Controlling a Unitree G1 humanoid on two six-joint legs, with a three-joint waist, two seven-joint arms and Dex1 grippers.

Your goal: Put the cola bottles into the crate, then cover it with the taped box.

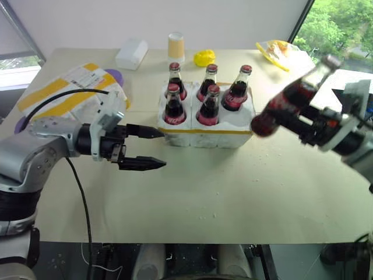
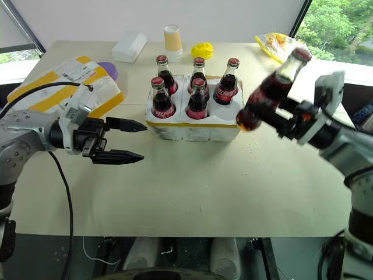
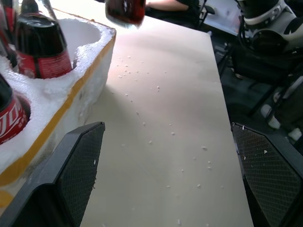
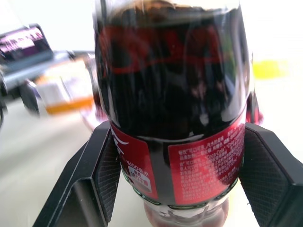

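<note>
Over at the right side of the table, the sixth cola bottle [image 2: 269, 91] is clamped tilted in the right gripper [image 2: 287, 119], held in the air beside the crate [image 2: 192, 127], where five are seated. Next it needs to be stood upright and lowered into the empty front-right well; the left gripper [image 2: 127, 141] is parked with fingers spread, and the taped box [image 2: 61, 83] is left lying at far left.

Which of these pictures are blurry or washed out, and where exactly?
Left eye view: the held cola bottle in the right gripper is smeared by motion, while the crate and its bottles stay sharp. Right wrist view: the background behind the bottle is soft and the wall above is blown out white. Left wrist view: the bottle's base at the table's far end is blurred.
</note>
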